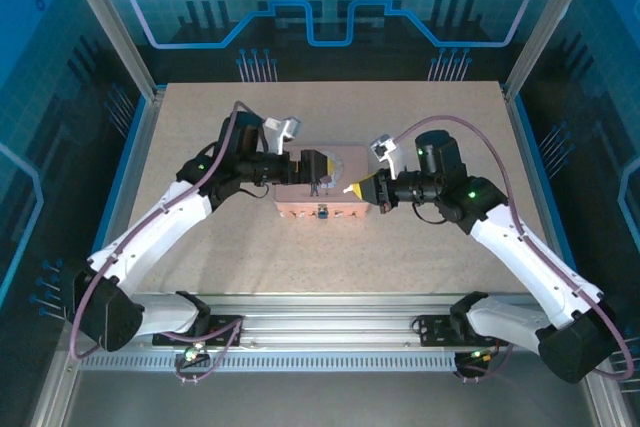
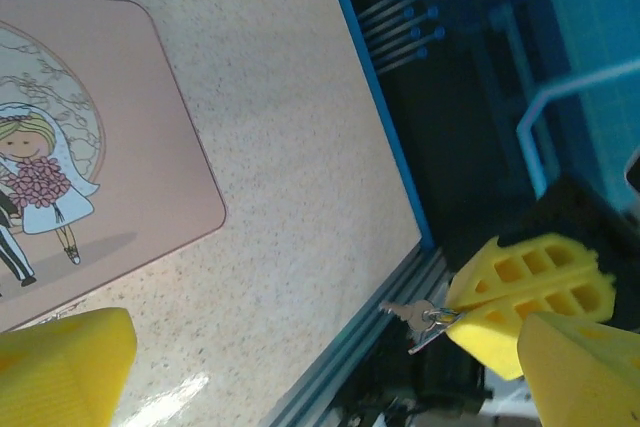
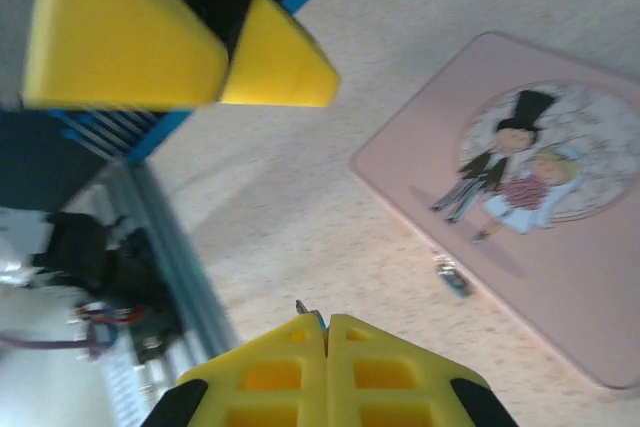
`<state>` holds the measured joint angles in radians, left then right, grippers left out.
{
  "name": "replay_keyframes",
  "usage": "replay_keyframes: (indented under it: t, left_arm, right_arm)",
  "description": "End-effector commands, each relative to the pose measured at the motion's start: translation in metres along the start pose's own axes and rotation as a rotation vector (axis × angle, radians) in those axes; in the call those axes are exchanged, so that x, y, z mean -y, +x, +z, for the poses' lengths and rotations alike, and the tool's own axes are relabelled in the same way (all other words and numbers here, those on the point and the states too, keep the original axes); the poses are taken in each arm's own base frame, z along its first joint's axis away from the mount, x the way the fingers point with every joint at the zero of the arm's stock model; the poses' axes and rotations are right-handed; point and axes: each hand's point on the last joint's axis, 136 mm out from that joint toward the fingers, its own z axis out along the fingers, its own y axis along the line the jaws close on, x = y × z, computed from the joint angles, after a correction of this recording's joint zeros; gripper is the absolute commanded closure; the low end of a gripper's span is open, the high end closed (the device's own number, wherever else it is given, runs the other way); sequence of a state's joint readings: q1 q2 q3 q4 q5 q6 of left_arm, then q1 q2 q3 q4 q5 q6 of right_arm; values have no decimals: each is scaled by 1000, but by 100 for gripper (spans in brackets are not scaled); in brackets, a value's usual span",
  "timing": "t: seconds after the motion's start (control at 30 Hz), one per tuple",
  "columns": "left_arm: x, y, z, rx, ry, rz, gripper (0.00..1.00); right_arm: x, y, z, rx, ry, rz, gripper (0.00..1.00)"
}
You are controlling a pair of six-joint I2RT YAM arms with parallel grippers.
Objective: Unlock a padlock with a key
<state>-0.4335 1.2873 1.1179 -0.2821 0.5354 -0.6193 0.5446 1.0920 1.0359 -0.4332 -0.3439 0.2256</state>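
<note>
Jaws, left gripper (image 2: 328, 347): wide apart, empty. Jaws, right gripper (image 3: 325, 327): pressed together on the key (image 2: 418, 315). Padlock (image 3: 449, 276): at the pink box (image 3: 600, 287) front edge, keyless. You have insertion and turning left.

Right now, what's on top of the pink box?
The pink box lid shows a printed cartoon couple; nothing visible rests on it. Overhead, both pairs of jaws hang above it, hiding parts of the lid. The padlock sits at its front side, not on top.

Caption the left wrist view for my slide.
Right pincer holds the key ahead of the open left pincer, pink box alongside.
</note>
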Motion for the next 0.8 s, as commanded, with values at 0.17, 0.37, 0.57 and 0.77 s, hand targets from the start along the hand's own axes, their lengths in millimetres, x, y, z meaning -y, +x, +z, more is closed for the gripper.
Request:
replay_keyframes:
  t: [0.17, 0.37, 0.57, 0.77]
  left_arm:
    - [5, -20, 10, 22, 88, -307, 11]
    - [23, -31, 17, 46, 196, -443, 22]
    - [52, -28, 30, -6, 291, -514, 26]
    - [68, -28, 35, -21, 335, -528, 28]
  right_arm:
    - [33, -57, -15, 312, 384, -346, 100]
    - [17, -73, -15, 435, 416, -544, 100]
    - [0, -79, -10, 459, 451, -659, 100]
    - [-6, -77, -5, 459, 472, -713, 100]
